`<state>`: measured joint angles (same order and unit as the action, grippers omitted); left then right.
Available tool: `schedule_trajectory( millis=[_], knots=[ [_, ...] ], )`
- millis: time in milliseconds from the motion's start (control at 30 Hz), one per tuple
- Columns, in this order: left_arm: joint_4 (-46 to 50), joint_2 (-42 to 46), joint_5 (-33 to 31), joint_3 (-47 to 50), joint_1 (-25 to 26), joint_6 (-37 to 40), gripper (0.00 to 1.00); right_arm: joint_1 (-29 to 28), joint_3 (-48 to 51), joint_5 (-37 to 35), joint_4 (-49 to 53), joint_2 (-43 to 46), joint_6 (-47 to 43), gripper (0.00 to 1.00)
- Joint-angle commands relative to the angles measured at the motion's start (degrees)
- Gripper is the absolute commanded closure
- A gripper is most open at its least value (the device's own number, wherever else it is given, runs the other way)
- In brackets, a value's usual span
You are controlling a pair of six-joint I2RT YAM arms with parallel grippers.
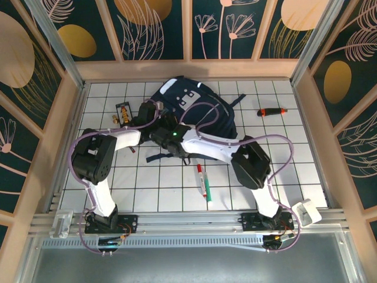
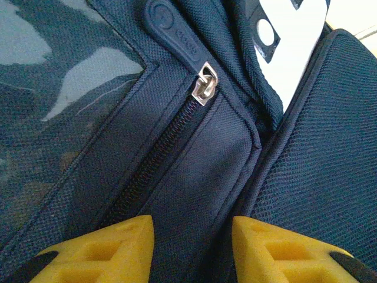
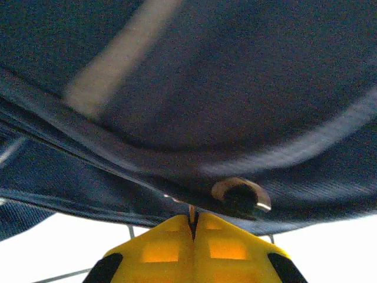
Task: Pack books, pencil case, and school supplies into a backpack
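The navy backpack [image 1: 203, 106] lies flat at the table's back centre, and both grippers are at its left side. My left gripper [image 1: 155, 112] [image 2: 193, 236] is open, its yellow fingertips [image 2: 126, 242] either side of a fabric seam beside a closed zip whose silver slider [image 2: 205, 88] is further up. My right gripper [image 1: 159, 140] [image 3: 193, 218] is shut on a thin tab at the backpack's [image 3: 206, 88] lifted lower edge, next to a metal ring [image 3: 241, 197]. The red-capped marker pen [image 1: 203, 181] lies on the table in front of the backpack. The books and pencil case are out of view.
A red-and-black handled tool [image 1: 272, 112] lies at the back right. A small black card with orange pieces [image 1: 123, 112] sits left of the backpack, close to my left wrist. Wooden walls enclose the white gridded table [image 1: 294, 171] on three sides.
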<state>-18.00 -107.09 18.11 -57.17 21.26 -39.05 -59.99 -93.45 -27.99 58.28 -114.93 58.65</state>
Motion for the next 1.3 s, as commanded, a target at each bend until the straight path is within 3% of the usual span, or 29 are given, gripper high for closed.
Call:
schedule_trajectory(
  millis=[0,167,467,633,767,933,1100,1267],
  knots=[
    [3.0,-2.9,-8.3,3.2,-2.9,2.4,0.61,0.0,6.0,-2.0,1.7,9.7,-0.1,1.0],
    [3.7,-3.0,-10.2,3.3,-3.6,4.7,0.61,4.3,15.7,-0.6,0.1,17.2,-2.1,1.0],
    [3.3,-2.9,-8.8,2.0,-4.2,11.6,0.6,18.5,25.6,5.6,-11.1,26.0,-16.4,1.0],
    [2.8,1.9,1.1,-0.5,-3.3,15.5,0.52,20.9,24.2,18.3,-20.3,26.8,-26.5,1.0],
    [3.0,11.6,5.5,-2.1,2.1,24.5,0.46,21.8,22.1,22.5,-21.6,27.3,-29.4,1.0],
    [-3.2,18.4,17.2,1.1,4.6,31.5,0.47,26.1,22.2,37.5,-24.9,30.3,-37.4,1.0],
    [0.2,22.1,18.3,7.5,10.6,48.7,0.39,31.4,24.0,48.7,-29.0,34.8,-43.6,1.0],
    [-3.5,22.0,14.3,8.5,13.9,53.5,0.35,33.1,23.1,54.3,-27.4,34.5,-48.8,1.0]
  ],
)
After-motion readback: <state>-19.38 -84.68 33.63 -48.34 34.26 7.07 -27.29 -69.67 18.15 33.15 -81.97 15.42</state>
